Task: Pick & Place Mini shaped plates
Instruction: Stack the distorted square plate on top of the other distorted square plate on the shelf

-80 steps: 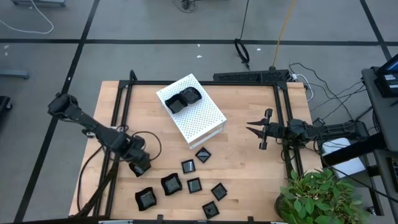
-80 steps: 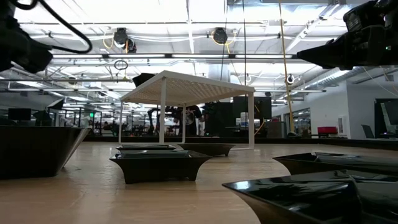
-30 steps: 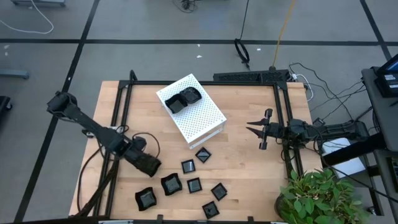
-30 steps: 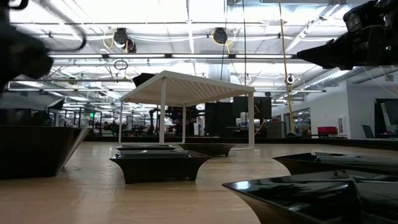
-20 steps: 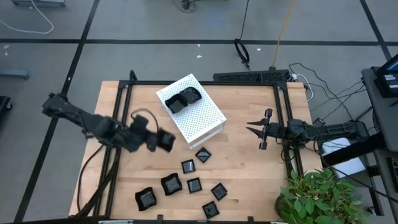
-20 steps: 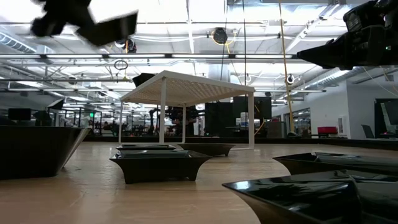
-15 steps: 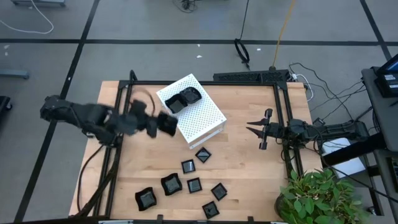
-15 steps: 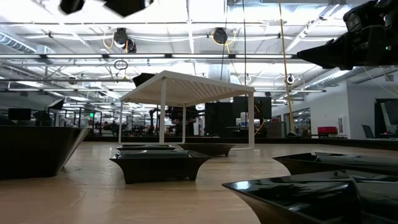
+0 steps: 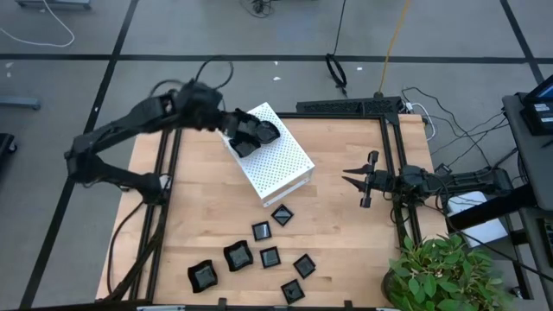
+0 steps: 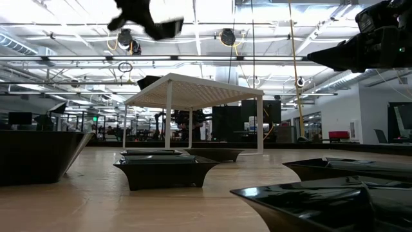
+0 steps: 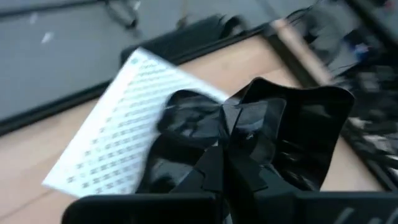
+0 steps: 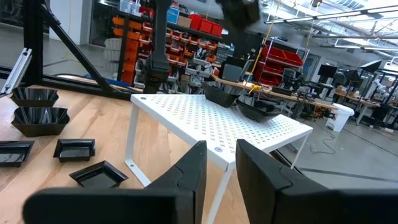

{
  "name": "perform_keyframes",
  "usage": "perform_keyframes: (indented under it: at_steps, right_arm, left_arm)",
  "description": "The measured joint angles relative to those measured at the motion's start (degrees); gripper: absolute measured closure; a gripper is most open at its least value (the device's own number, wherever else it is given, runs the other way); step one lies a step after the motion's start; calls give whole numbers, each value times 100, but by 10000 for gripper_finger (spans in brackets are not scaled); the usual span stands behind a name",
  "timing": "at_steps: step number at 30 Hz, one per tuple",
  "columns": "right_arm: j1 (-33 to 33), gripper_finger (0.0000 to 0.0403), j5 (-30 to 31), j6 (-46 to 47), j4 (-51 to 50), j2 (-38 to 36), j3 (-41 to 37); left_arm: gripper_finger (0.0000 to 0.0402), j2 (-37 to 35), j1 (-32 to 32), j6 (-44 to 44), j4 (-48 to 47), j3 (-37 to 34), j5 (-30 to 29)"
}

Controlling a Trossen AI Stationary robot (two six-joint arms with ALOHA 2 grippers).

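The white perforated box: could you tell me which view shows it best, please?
The high view: the white perforated box shows whole from above, two black plates on its top. The low view shows its side far off; the right wrist view shows it near; the left wrist view partly hides it.

Bench (image 9: 337,216): pale wood in jointed strips, smooth with a low sheen, framed by matt black metal rails (image 9: 393,164). White box (image 9: 276,164): thin sheet pierced all over with small round holes, matt white, standing on slim white legs (image 10: 168,116); on its top lie glossy black dishes (image 12: 249,104), and in front of it on the bench lie further mini shaped plates (image 9: 269,257), smooth, hard and mirror-bright, with highlights along their raised rims. The left claw (image 9: 232,130) over the box and the right claw (image 9: 352,180) beside it are dark and matt, and the plate (image 11: 292,134) in the left claw shows the same wet-looking gloss.
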Motion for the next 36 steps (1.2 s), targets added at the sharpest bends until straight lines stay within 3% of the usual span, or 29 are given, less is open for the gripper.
perform_keyframes:
  at_steps: [4,7,24,36]
  right_arm:
    - [0,330,0,1,-1,2,1]
    - [0,330,0,-1,-1,2,1]
    - [-2,330,0,-1,-1,2,1]
    - [0,330,0,1,-1,-1,0]
  left_arm:
    - [400,455,593,-3,-348,0,516]
    - [399,701,751,86,-633,0,587]
    - [396,1371,782,105,-937,0,583]
    - [391,1371,778,881,-1433,0,887]
